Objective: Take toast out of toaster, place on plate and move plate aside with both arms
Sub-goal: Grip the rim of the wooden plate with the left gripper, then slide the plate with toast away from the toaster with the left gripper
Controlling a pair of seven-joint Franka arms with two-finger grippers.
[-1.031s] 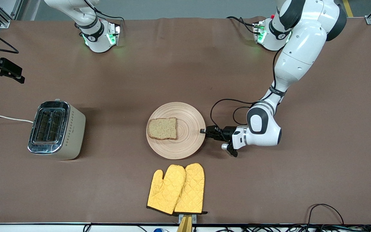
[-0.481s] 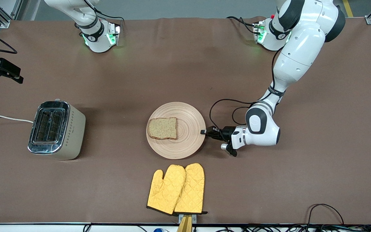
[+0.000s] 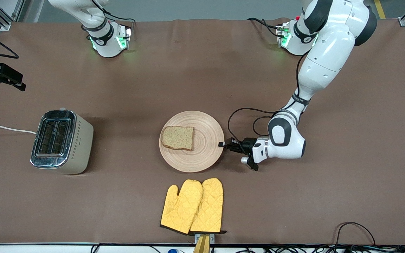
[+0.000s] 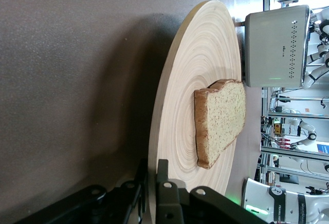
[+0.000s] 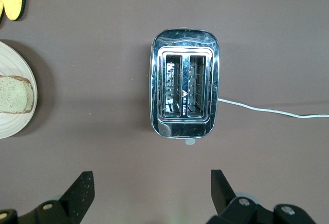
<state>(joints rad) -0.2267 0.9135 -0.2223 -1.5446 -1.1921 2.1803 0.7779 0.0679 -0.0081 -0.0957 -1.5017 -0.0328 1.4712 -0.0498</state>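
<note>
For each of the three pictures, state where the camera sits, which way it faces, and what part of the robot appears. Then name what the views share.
Front view: high across the table, facing both arm bases; left claw shut on the plate.
Left wrist view: low at the plate's rim, facing toast and toaster; claw visible.
Right wrist view: looking straight down over the toaster; open right claw.
Shared: toast, plate, toaster.

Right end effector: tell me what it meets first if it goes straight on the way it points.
The right end effector, open, points down over the toaster. Going straight on, it would probably meet the toaster's slotted top first.
</note>
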